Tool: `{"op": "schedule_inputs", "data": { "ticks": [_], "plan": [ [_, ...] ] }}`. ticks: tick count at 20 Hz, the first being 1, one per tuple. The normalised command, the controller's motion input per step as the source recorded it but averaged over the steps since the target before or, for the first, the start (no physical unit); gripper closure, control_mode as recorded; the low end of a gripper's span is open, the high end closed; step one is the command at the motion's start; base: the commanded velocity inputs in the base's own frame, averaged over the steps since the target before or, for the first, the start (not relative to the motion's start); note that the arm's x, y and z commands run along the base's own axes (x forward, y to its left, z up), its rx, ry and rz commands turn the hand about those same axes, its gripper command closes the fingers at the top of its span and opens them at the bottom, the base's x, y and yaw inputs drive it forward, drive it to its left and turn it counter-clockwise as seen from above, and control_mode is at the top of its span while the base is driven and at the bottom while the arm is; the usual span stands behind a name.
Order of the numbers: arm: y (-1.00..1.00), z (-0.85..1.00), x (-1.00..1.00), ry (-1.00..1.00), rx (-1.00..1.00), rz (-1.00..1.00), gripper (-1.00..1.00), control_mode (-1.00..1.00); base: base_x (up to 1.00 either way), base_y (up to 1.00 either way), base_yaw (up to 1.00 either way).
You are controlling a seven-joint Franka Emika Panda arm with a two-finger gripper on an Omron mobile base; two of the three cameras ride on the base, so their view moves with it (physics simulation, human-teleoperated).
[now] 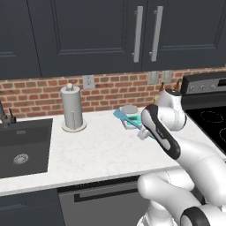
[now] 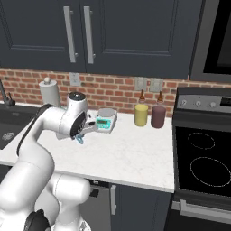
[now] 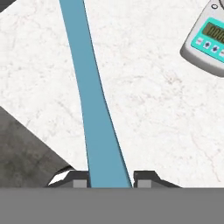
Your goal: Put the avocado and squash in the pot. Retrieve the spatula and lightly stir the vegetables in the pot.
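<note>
Blue and thin, the spatula [image 3: 94, 109] sat between the two dark tips of the end effector [image 3: 110, 177], which was clenched on its handle. From the hand view, the long handle ran straight out ahead of the end effector, over the white marble surface [image 3: 148, 113]. The little kitchen scale [image 3: 206, 41] with the teal face lay ahead of the end effector and off to one side, close to the spatula.

From the left base view, the flat end of the spatula [image 1: 123, 117] poked out past the arm, close to the scale [image 1: 130, 115]. It was hard to tell if they touched.

What could go wrong? The tips held the handle by its thin sides, and only near one end. The long part could swing or droop and slip out if the arm moved fast. The flat end could also bump the scale on the way up and twist in the grip.

Two bottles, a yellow one [image 2: 141, 113] and a dark red one [image 2: 158, 115], stood farther off by the stove [image 2: 203, 158]. A wide swing that way could knock them over.
</note>
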Motion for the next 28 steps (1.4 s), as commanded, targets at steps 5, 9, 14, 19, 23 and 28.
{"op": "schedule_inputs", "data": {
  "ticks": [5, 9, 14, 19, 23, 28],
  "plan": [
    [0.1, 0.27, 0.0, -0.07, 0.0, 0.15, 1.0, -1.0, 0.0, 0.0, 0.0],
    [0.0, 0.27, -0.16, 0.0, 0.0, 0.08, 1.0, -1.0, 0.0, 0.0, 0.0],
    [-0.01, 0.19, -0.36, 0.0, 0.0, 0.03, 1.0, -1.0, 0.0, 0.0, 0.0],
    [0.0, 0.19, -0.27, 0.01, 0.0, 0.0, 1.0, -1.0, 0.0, 0.0, 0.0],
    [0.0, 0.11, -0.25, 0.01, 0.0, 0.0, 1.0, -1.0, 0.0, 0.0, 0.0],
    [0.0, 0.0, -0.08, 0.0, 0.0, 0.0, 1.0, -1.0, 0.0, 0.0, 0.0]
  ]
}}
